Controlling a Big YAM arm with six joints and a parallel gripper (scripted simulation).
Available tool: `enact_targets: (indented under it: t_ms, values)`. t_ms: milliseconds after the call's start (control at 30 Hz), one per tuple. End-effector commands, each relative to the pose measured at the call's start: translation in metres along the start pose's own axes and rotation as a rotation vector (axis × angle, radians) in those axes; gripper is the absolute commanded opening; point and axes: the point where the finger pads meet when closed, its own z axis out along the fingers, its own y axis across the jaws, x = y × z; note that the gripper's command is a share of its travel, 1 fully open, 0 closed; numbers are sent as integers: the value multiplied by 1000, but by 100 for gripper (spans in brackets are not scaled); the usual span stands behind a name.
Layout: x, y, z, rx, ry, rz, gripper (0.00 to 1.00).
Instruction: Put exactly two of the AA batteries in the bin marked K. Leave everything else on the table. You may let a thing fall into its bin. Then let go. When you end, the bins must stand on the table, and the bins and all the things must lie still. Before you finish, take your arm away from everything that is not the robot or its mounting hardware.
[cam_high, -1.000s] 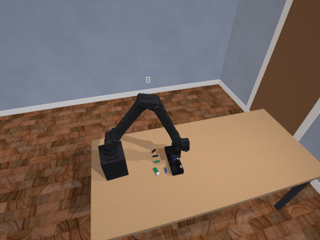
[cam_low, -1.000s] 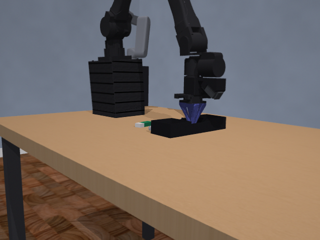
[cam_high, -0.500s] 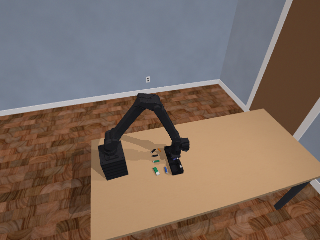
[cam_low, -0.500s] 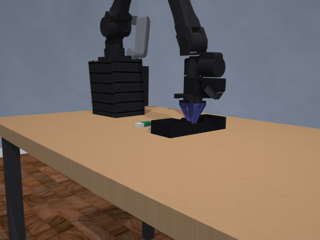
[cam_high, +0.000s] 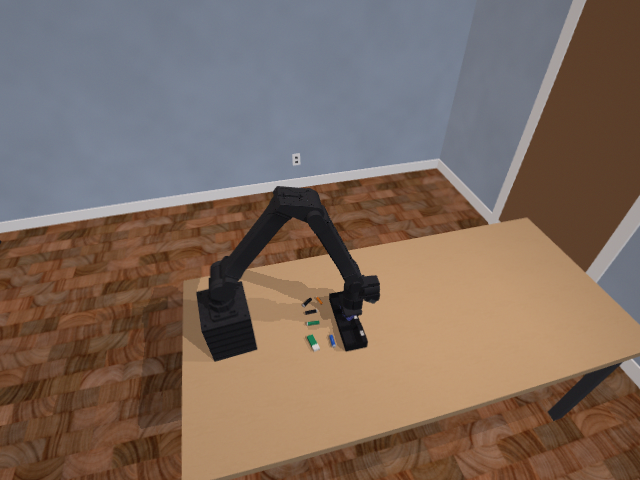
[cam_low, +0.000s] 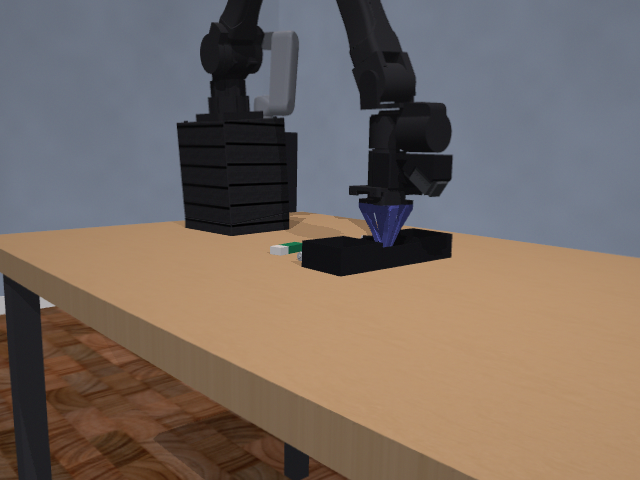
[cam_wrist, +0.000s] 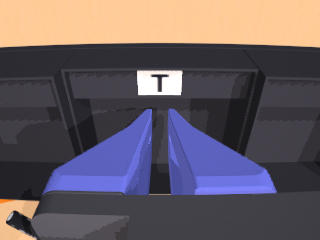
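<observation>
Blue-fingered end effector (cam_wrist: 160, 150) nearly closed, nothing visible between fingers, dipped into black bin compartment marked T (cam_wrist: 159, 82), not K. Small dark AA batteries (cam_high: 310, 312) lie on wooden table (cam_high: 465, 310), left of bin row (cam_low: 330, 258). Next: lift out, fetch battery, find K

We see the blue-fingered gripper (cam_low: 385, 242) inside the black tray's (cam_low: 330, 260) compartment marked T (cam_wrist: 159, 82); small items lie beside it.
</observation>
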Motion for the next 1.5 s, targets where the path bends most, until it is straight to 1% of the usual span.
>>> enact_targets:
  t_ms: [0, 133, 200, 333, 367, 433, 600, 767, 800, 900, 933, 1000, 1100, 1467]
  values:
    - [-9, -6, -19, 4, -24, 0, 9]
    - [-11, -4, -25, 4, -27, 0, 9]
    - [-3, -2, -20, 4, -8, -2, 9]
    - [-3, -1, -23, 4, -8, -2, 9]
    - [-8, -1, -31, 4, -24, -1, 9]
    - [-13, 0, -35, 4, -32, 0, 9]
    - [-8, 2, -40, 4, -24, -2, 9]
    - [-8, 3, -61, 4, -25, -1, 9]
    - [-11, 3, -66, 4, -32, 0, 9]
    - [-12, 1, -65, 4, -29, 5, 9]
    - [-1, 2, -50, 3, 8, 3, 9]
    - [4, 2, -48, 3, 15, 2, 9]
    - [-3, 3, -50, 3, -2, 2, 9]
    - [0, 5, -48, 3, -2, 0, 9]
